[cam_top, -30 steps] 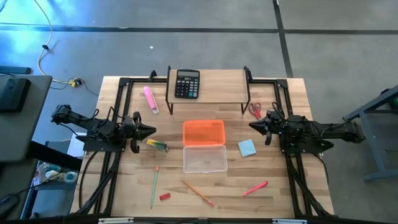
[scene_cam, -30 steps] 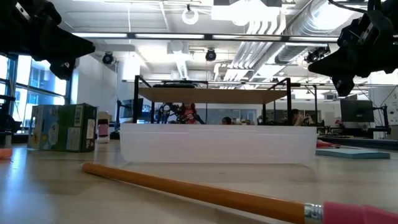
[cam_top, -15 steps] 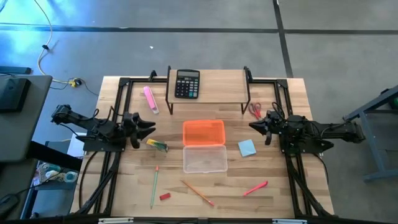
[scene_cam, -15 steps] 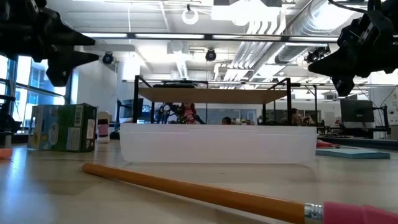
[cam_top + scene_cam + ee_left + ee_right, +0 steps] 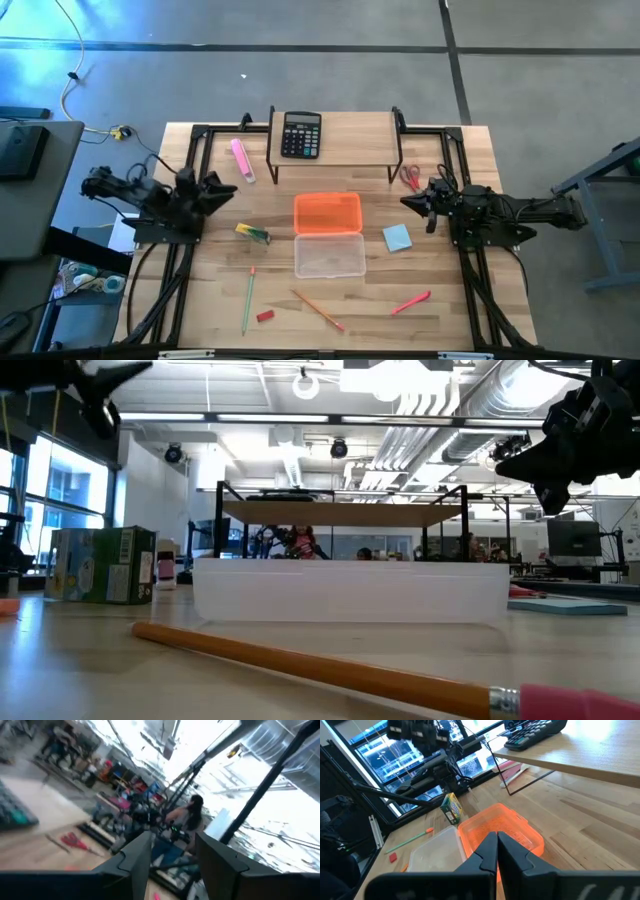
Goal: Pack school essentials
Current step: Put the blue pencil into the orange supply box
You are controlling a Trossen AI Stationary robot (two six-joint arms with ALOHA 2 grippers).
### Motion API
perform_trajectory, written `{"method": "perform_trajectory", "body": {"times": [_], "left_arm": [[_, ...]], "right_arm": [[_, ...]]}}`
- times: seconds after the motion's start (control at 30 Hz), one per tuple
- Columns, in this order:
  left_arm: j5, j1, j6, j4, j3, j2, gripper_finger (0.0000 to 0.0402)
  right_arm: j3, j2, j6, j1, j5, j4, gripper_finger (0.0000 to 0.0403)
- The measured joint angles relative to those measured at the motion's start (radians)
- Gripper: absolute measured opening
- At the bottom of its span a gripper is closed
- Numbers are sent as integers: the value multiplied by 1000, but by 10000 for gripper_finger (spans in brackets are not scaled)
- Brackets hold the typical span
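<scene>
Overhead: left gripper (image 5: 222, 187) raised at table's left edge, jaws apart, empty; right gripper (image 5: 408, 201) near red-handled scissors (image 5: 410, 178), jaws together. Green pencil (image 5: 247, 299), orange pencil (image 5: 318, 310), red pen (image 5: 411, 302) near transparent plastic box (image 5: 329, 253). Low: orange pencil foremost.

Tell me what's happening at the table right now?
Nothing is packed yet. The orange plastic box and its clear lid lie open and empty mid-table. The green pencil, orange pencil, red pen and light-blue square notepad lie loose around them. The left gripper hangs open at the table's left side, holding nothing. The right gripper waits shut beside the red-handled scissors.
</scene>
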Motion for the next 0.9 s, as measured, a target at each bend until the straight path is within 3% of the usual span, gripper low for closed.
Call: {"method": "perform_trajectory", "body": {"times": [0.13,0.27,0.5,0.67,0.9], "left_arm": [[-66,0,41,-108,113,59,134],[-84,0,18,-322,258,140,131],[-67,0,-220,-734,475,297,131],[43,0,-436,-882,548,403,131],[318,-2,-640,-925,562,543,131]], "right_arm": [[0,0,0,0,0,0,0],[0,0,0,0,0,0,0],[0,0,0,0,0,0,0],[0,0,0,0,0,0,0],[0,0,0,0,0,0,0]]}}
